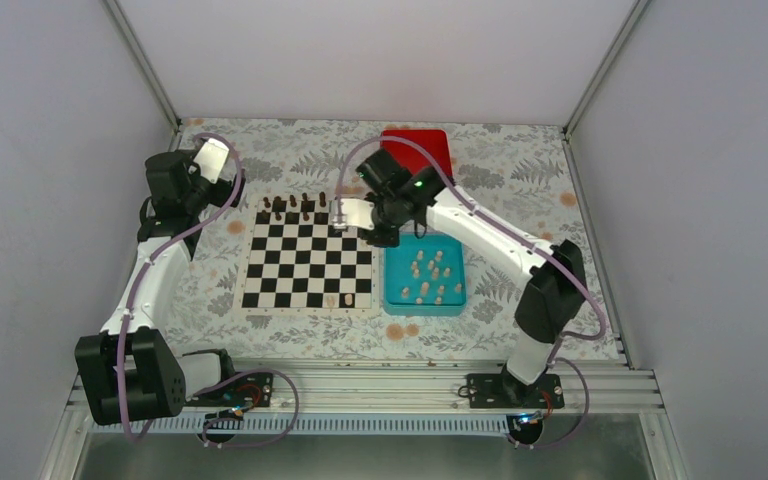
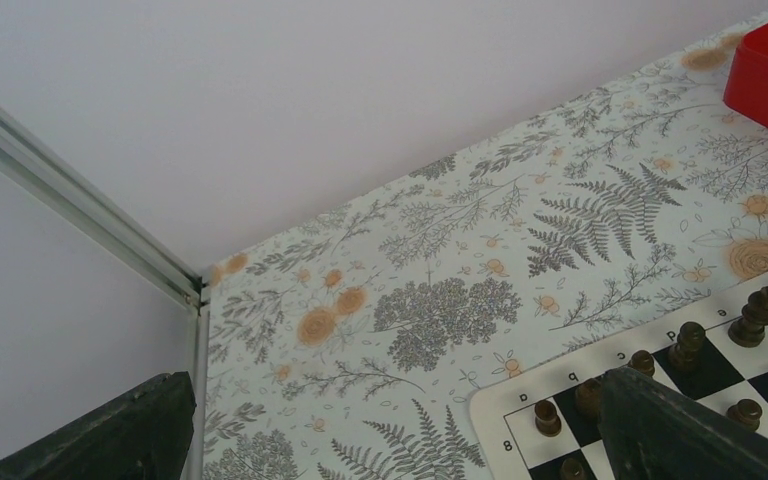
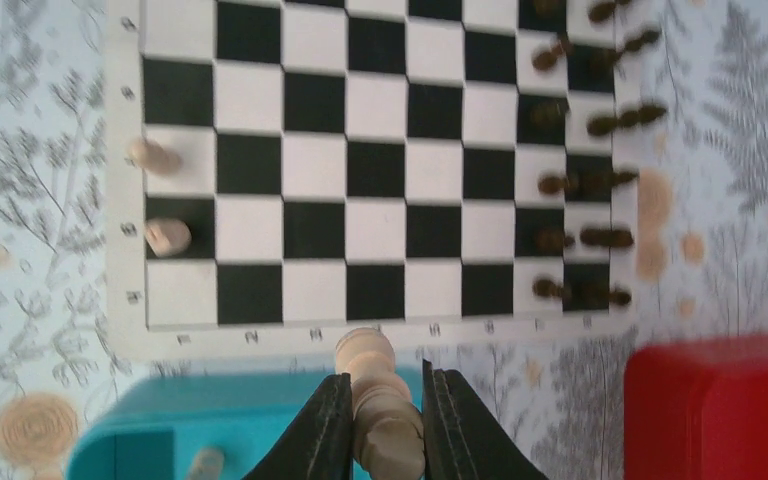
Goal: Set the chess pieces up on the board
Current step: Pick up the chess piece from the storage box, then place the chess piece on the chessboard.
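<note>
The chequered board (image 1: 300, 265) lies mid-table with dark chessmen (image 1: 295, 207) along its far rows. Two cream chess pieces (image 3: 153, 155) (image 3: 168, 237) stand on squares at its near edge. My right gripper (image 3: 385, 410) is shut on a cream chess piece (image 3: 378, 385), held sideways above the gap between the board (image 3: 380, 170) and the teal tray (image 3: 230, 410). In the top view this gripper (image 1: 380, 238) hangs over the tray's far left corner. My left gripper (image 2: 390, 445) is open and empty above the tablecloth beside the board's far left corner (image 2: 520, 410).
The teal tray (image 1: 423, 309) right of the board holds several loose cream pieces (image 1: 430, 270). A red box (image 1: 416, 150) stands behind it. Enclosure walls and metal posts bound the table at left, right and back.
</note>
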Robot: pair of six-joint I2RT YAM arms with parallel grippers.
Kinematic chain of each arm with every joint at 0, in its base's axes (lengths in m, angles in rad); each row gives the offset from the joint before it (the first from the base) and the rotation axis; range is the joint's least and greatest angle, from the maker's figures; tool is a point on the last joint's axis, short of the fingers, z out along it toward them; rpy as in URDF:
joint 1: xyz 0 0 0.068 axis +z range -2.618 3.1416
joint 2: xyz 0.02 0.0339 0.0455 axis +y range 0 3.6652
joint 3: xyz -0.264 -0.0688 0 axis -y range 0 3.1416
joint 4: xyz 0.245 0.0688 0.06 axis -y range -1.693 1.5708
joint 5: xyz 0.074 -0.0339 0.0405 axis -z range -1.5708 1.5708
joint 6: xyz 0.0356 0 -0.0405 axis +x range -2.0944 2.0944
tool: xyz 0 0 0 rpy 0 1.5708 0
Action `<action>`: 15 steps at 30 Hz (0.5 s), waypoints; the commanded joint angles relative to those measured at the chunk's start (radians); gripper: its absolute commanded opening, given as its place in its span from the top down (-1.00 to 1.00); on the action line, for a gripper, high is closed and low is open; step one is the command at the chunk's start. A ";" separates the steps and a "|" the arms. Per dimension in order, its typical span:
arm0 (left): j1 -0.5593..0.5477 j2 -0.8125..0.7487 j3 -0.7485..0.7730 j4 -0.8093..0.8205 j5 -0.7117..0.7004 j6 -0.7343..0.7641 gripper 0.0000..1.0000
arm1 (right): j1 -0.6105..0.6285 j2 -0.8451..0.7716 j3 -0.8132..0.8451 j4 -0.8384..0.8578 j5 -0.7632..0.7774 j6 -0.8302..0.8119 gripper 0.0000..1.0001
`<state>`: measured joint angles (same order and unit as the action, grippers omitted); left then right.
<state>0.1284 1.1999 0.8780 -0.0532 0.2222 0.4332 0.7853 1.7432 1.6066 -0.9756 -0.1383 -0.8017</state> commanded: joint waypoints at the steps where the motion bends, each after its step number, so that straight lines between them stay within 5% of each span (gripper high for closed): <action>1: 0.008 -0.028 0.001 0.022 0.018 -0.004 -1.00 | 0.098 0.098 0.091 -0.050 0.005 -0.011 0.76; 15: 0.027 -0.032 0.009 0.025 0.003 -0.008 -1.00 | 0.291 0.337 0.225 0.016 -0.036 -0.032 0.74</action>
<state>0.1486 1.1896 0.8780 -0.0532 0.2207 0.4332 1.0496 2.0499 1.7954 -0.9844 -0.1467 -0.8200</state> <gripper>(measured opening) 0.999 0.159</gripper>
